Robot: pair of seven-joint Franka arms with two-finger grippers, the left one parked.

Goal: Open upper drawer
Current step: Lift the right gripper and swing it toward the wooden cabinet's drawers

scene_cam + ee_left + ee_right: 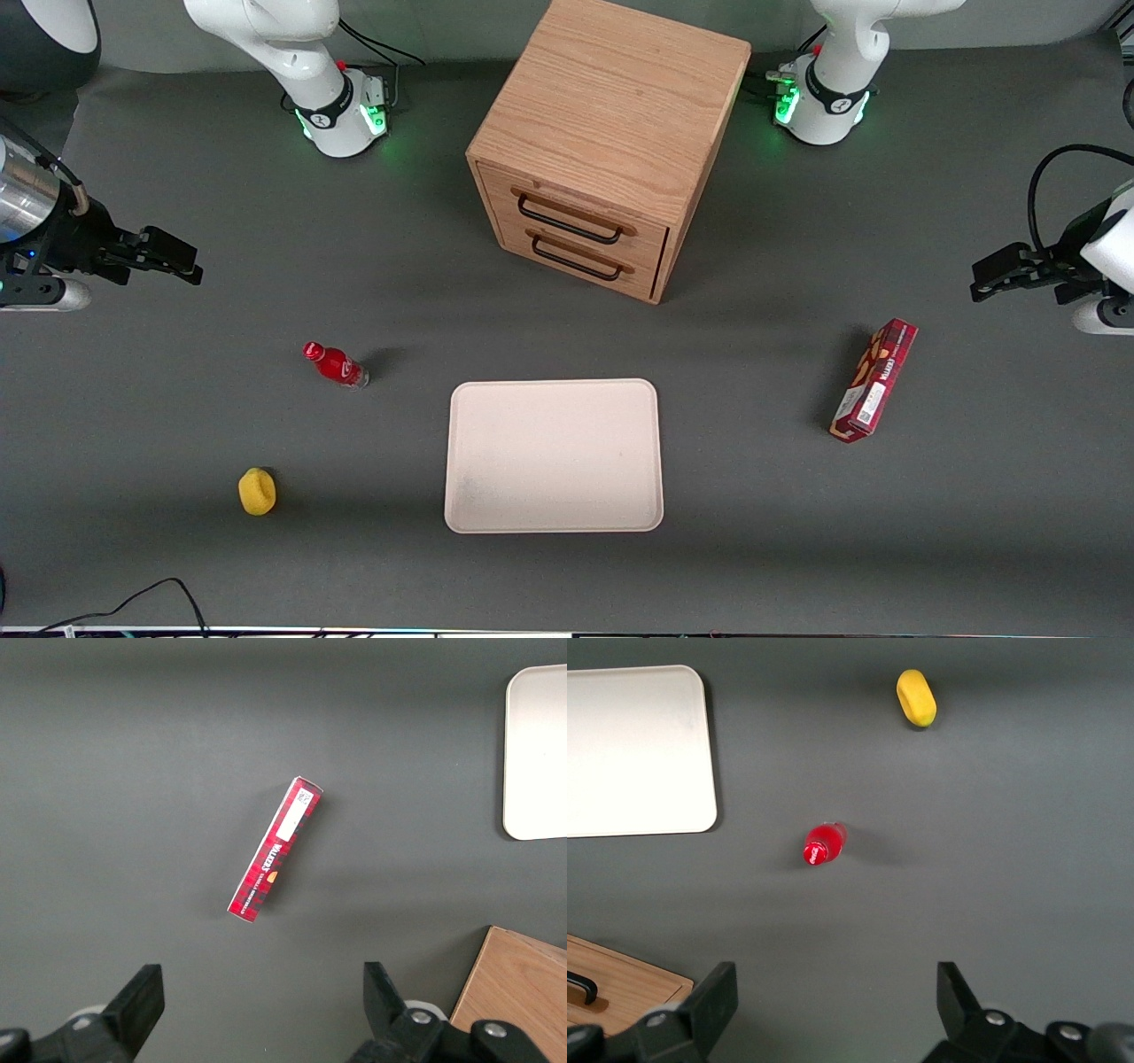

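Note:
The light oak cabinet stands at the middle of the table, farther from the front camera than the tray. The upper drawer is closed, its black bar handle above the lower drawer's handle. My right gripper hangs above the table at the working arm's end, well apart from the cabinet, open and empty. In the right wrist view the gripper is open over bare table, with a corner of the cabinet beside one finger.
A red bottle stands on the table, also in the right wrist view. A yellow object lies nearer the front camera. A white tray sits in front of the cabinet. A red box lies toward the parked arm's end.

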